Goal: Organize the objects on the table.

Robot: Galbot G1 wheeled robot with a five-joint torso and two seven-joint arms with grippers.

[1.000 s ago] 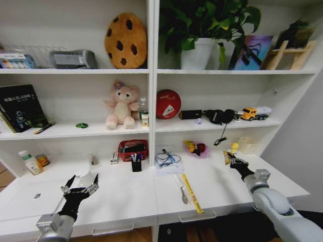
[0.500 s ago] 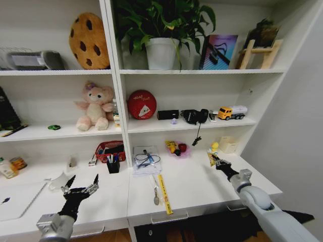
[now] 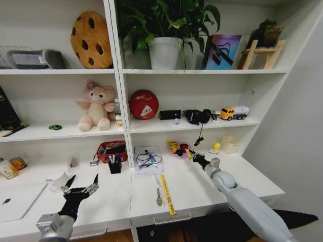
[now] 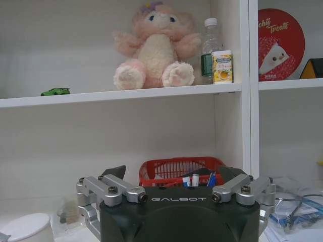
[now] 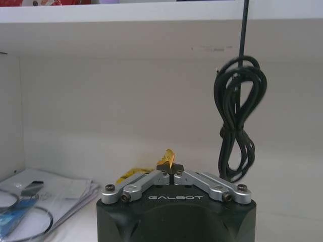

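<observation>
White shelving unit (image 3: 121, 71) against white wall, two bays, upright divider between. Dark floor (image 3: 298, 220) below at right. Plain white side wall (image 3: 298, 116) adjoining. Even indoor lighting.

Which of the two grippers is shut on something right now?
The right gripper, over the desk near the pink dish, is pinched on a small yellow packet. The left gripper hangs open and empty.

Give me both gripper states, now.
Left gripper: open, empty, above the desk.
Right gripper: shut on a small orange-yellow snack packet.
</observation>
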